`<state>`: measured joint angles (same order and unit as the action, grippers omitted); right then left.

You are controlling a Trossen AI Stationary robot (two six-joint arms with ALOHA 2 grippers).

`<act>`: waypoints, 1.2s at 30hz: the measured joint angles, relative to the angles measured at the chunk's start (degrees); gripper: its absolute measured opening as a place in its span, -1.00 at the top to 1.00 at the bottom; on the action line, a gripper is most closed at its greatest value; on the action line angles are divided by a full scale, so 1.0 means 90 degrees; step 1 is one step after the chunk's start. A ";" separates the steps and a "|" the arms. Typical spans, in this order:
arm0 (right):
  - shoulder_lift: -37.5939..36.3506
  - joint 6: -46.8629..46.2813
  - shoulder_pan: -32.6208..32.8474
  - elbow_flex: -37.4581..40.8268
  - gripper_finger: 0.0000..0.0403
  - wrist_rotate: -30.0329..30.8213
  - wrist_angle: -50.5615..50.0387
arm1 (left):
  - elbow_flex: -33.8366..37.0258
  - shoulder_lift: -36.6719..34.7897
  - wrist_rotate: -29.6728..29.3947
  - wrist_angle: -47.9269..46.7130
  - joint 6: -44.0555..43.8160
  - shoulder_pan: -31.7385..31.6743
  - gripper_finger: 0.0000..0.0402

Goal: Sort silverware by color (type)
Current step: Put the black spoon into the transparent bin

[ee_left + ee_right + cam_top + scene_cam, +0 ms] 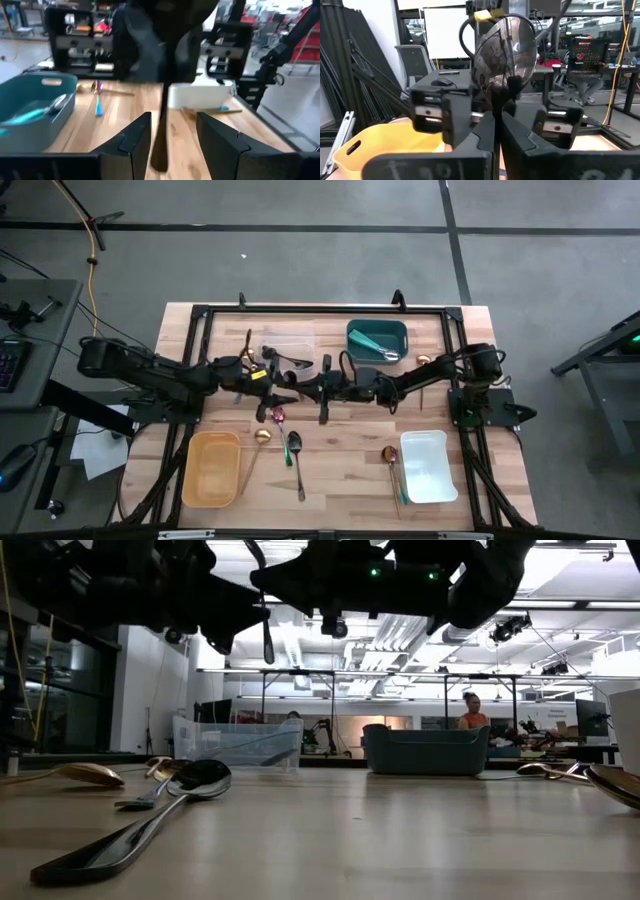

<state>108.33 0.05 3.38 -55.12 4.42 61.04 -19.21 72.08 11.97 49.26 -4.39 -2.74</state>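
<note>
Black spoon point(325, 392) clamped upright in right gripper point(330, 391), mid-table above the wood; left gripper point(293, 387) spread around its handle, not closed. Risk, by my reading: dropping mid-handoff if released before left fingers point(216, 141) grip

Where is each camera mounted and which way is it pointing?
High: overhead, straight down on the table; both arms, left gripper meeting right gripper.
Low: table height, level toward the room; arms overhead, teal bin beyond.
Left wrist: on the left arm, past its open fingers toward the white bin.
Right wrist: on the right arm, past fingers shut on a dark spoon, toward the yellow bin.
Shared: both wrist views show that spoon.
</note>
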 joint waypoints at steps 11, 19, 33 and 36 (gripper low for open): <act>0.0000 -0.0002 0.0005 -0.0040 0.98 -0.0031 0.0080 | -0.0418 0.0694 -0.0052 0.0143 -0.0006 0.0106 0.27; 0.0000 0.0001 0.0005 -0.0040 0.98 -0.0038 -0.0013 | -0.0499 0.0729 -0.0412 0.0134 -0.0002 0.0094 0.82; 0.0000 -0.0114 0.0001 -0.0040 0.51 0.0392 -0.0302 | -0.0309 0.0473 -0.0927 -0.0342 0.0121 -0.0193 1.00; -0.0008 -0.0036 0.0001 -0.0038 0.44 0.0598 -0.0456 | -0.0052 0.0091 -0.1097 -0.0414 0.0118 -0.0351 1.00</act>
<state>108.26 -0.27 3.39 -55.46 9.80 56.93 -19.69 72.90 2.10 45.53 -3.33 -5.90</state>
